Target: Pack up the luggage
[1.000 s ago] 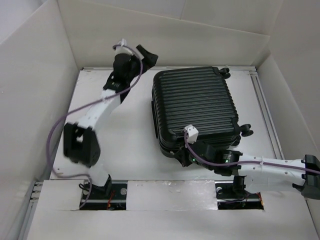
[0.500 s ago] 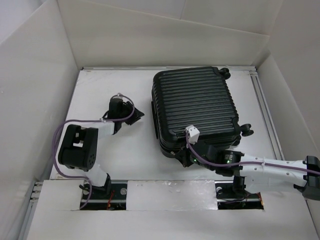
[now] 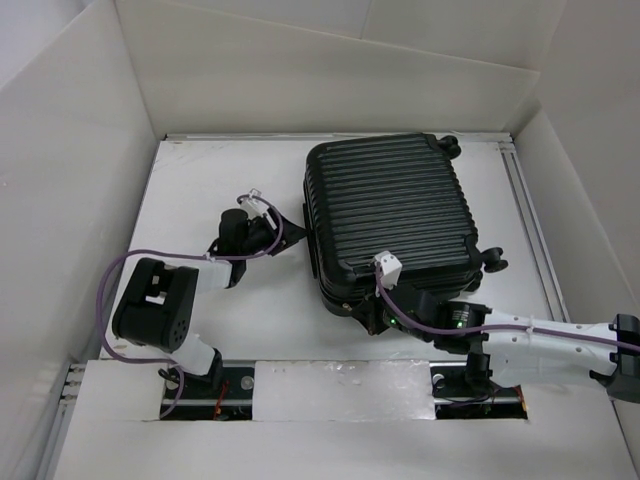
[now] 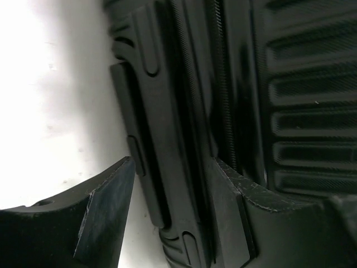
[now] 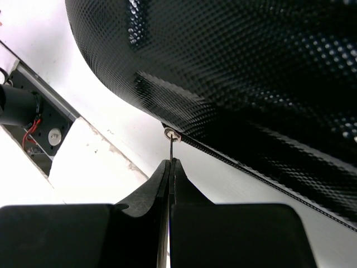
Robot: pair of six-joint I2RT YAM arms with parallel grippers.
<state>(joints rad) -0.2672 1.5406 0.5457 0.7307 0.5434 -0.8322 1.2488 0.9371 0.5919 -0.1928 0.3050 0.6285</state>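
Observation:
The luggage (image 3: 390, 205) is a black ribbed suitcase lying flat and closed on the white table, right of centre. My left gripper (image 3: 284, 233) is open at its left side. In the left wrist view the gripper (image 4: 173, 178) straddles the suitcase's side handle (image 4: 146, 145), one finger (image 4: 109, 206) over the table and the other (image 4: 228, 218) against the shell (image 4: 301, 84). My right gripper (image 3: 372, 312) is at the near left corner. In the right wrist view it (image 5: 170, 163) is shut on the thin metal zipper pull (image 5: 171, 146) under the shell (image 5: 234, 67).
White walls enclose the table on the left, back and right. Suitcase wheels (image 3: 492, 262) stick out on the right side and at the far corner (image 3: 448, 145). A metal rail and arm mounts (image 5: 33, 117) run along the near edge. Purple cables trail from both arms.
My left arm has swung down from the back of the table and now has its open gripper at the luggage's left side. The right gripper has hardly moved.

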